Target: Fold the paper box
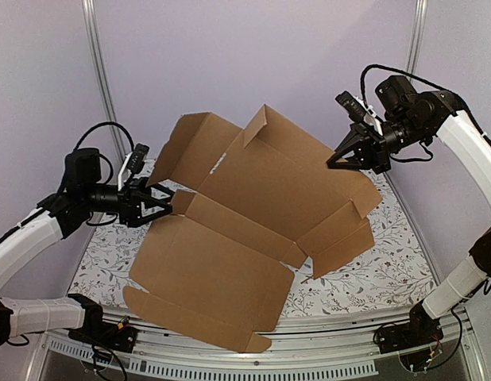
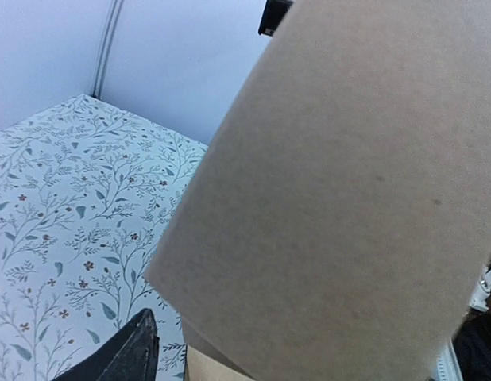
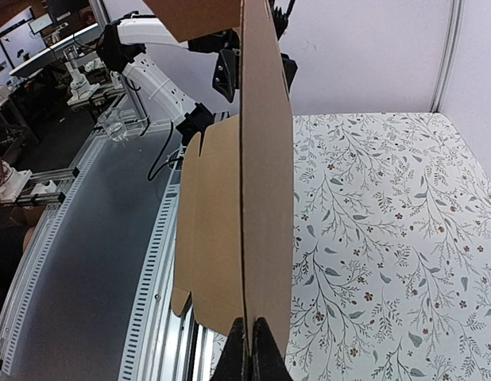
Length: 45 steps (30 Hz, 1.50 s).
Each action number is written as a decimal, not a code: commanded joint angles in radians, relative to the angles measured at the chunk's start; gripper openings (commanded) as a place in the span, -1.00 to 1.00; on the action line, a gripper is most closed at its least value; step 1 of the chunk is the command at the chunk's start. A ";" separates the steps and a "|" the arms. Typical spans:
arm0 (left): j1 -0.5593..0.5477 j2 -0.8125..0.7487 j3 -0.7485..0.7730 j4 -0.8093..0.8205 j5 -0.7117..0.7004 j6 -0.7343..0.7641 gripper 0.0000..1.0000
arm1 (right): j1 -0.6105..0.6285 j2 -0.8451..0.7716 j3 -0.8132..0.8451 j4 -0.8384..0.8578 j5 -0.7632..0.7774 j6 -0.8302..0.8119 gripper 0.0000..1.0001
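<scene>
The paper box (image 1: 253, 190) is a big, mostly flat brown cardboard sheet with flaps, lifted and tilted above the table, its near edge hanging over the front. My right gripper (image 1: 334, 163) is shut on the sheet's far right edge; in the right wrist view its fingertips (image 3: 249, 353) pinch the cardboard (image 3: 265, 198) edge-on. My left gripper (image 1: 168, 201) is at the sheet's left side with its jaws spread around a small side flap. In the left wrist view the cardboard (image 2: 349, 198) covers the middle and right of the frame, one finger (image 2: 130, 357) shows and the other is hidden.
The table (image 1: 388, 238) has a floral cloth. A metal rail (image 1: 325, 333) runs along its front edge. White walls and two posts (image 1: 102, 79) close the back. The sheet's back flaps (image 1: 194, 143) stand up at the far left.
</scene>
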 commanded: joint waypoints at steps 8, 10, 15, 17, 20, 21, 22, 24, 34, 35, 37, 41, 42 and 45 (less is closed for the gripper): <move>0.087 -0.088 -0.017 -0.139 -0.244 0.104 0.50 | 0.014 -0.037 -0.019 -0.085 -0.036 -0.035 -1.00; 0.108 -0.022 0.000 -0.099 -0.196 0.065 0.46 | 0.013 -0.036 -0.022 -0.089 -0.040 -0.044 -1.00; 0.117 0.092 0.015 -0.006 -0.113 -0.012 0.37 | 0.014 -0.041 -0.047 -0.068 -0.048 -0.045 -1.00; 0.112 0.100 -0.004 0.071 -0.057 -0.081 0.39 | 0.014 -0.043 -0.055 -0.055 -0.046 -0.038 -1.00; 0.089 0.096 -0.033 0.179 -0.009 -0.134 0.43 | 0.018 -0.041 -0.057 -0.028 -0.034 -0.015 -1.00; 0.077 0.099 -0.033 0.176 -0.005 -0.130 0.44 | 0.020 -0.039 -0.057 -0.020 -0.031 -0.007 -1.00; 0.066 0.105 -0.025 0.160 -0.012 -0.120 0.44 | 0.022 -0.037 -0.057 -0.011 -0.029 -0.001 -1.00; 0.052 0.133 -0.010 0.121 -0.033 -0.095 0.43 | 0.029 -0.033 -0.052 -0.002 -0.026 0.009 -1.00; 0.001 0.250 0.032 0.074 -0.030 -0.093 0.28 | 0.047 -0.017 -0.028 0.012 -0.037 0.039 -1.00; -0.009 0.251 0.030 0.073 -0.010 -0.087 0.31 | 0.047 -0.017 -0.028 0.015 -0.037 0.045 -1.00; -0.030 0.240 0.021 0.073 0.030 -0.076 0.36 | 0.046 -0.013 -0.028 0.023 -0.038 0.054 -1.00; -0.042 0.189 0.006 0.069 0.054 -0.056 0.42 | 0.047 -0.008 -0.029 0.027 -0.040 0.061 -1.00; -0.040 0.180 0.002 0.065 0.052 -0.051 0.42 | 0.046 -0.008 -0.028 0.027 -0.043 0.062 -1.00; -0.041 0.191 0.006 0.059 0.043 -0.048 0.41 | 0.048 -0.006 -0.028 0.031 -0.049 0.068 -1.00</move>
